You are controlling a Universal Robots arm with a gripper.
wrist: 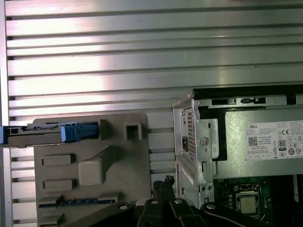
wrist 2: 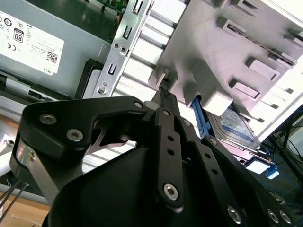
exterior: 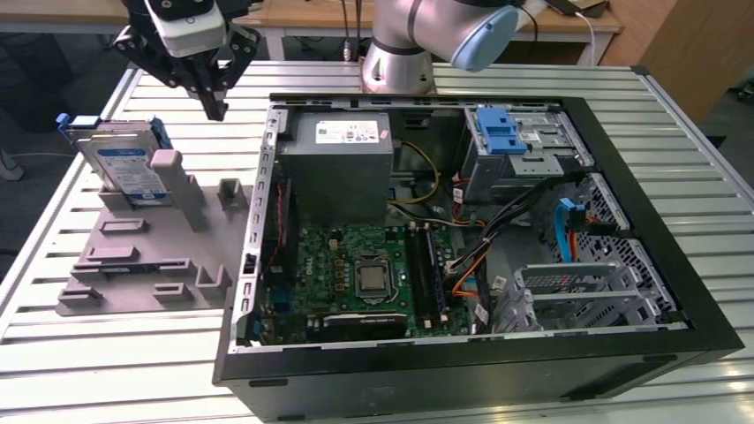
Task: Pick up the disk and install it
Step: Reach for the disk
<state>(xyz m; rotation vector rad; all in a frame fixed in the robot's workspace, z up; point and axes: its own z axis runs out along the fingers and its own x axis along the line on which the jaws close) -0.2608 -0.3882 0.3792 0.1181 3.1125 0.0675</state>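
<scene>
The disk [exterior: 124, 168] is a silver hard drive with a blue-and-white label and a blue frame. It stands on edge in a slot of the grey fixture plate [exterior: 141, 256], at the exterior view's left. My gripper [exterior: 214, 110] hangs above the table behind the plate, to the right of the disk and apart from it. Its black fingers meet at the tips and hold nothing. The second wrist view shows the disk [wrist 2: 236, 125] past the fingertips [wrist 2: 165, 97]. In the first wrist view the disk [wrist: 42, 134] is seen edge-on beside the plate [wrist: 94, 165].
An open computer case [exterior: 613, 177] lies on the slatted metal table [exterior: 118, 371], right of the plate. Inside are a grey power supply [exterior: 342, 159], a motherboard [exterior: 353, 274], cables, and a metal drive cage with a blue latch [exterior: 501, 132]. The arm's base [exterior: 397, 66] stands behind the case.
</scene>
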